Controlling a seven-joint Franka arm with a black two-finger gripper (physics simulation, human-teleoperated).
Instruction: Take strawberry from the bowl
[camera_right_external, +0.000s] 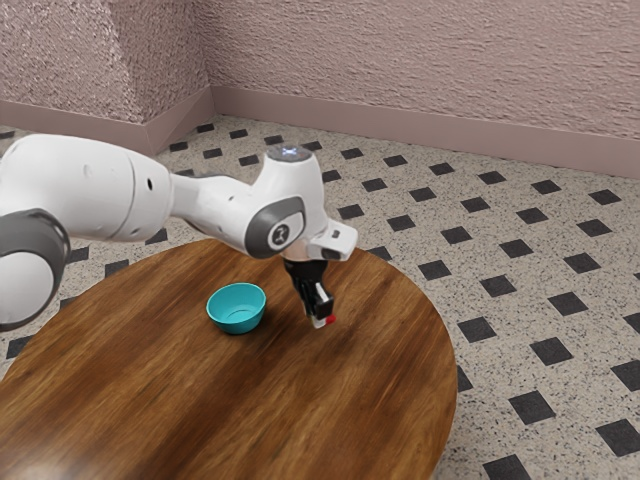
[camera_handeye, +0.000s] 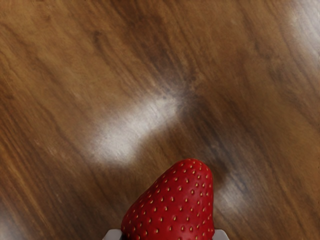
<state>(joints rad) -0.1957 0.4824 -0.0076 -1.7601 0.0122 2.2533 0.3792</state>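
Jaws gripping strawberry from both sides, narrow end poking out, over table beside bowl; set-down in the bowl needs a sideways move.

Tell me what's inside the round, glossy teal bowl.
Bare teal inner surface and no fruit can be seen in the bowl; the near part of its inside is hidden behind its own wall.

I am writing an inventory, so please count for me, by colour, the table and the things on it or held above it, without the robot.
Red: 1, the strawberry, held in the gripper
Turquoise: 1, the bowl
Brown: 1, the table
Total: 3
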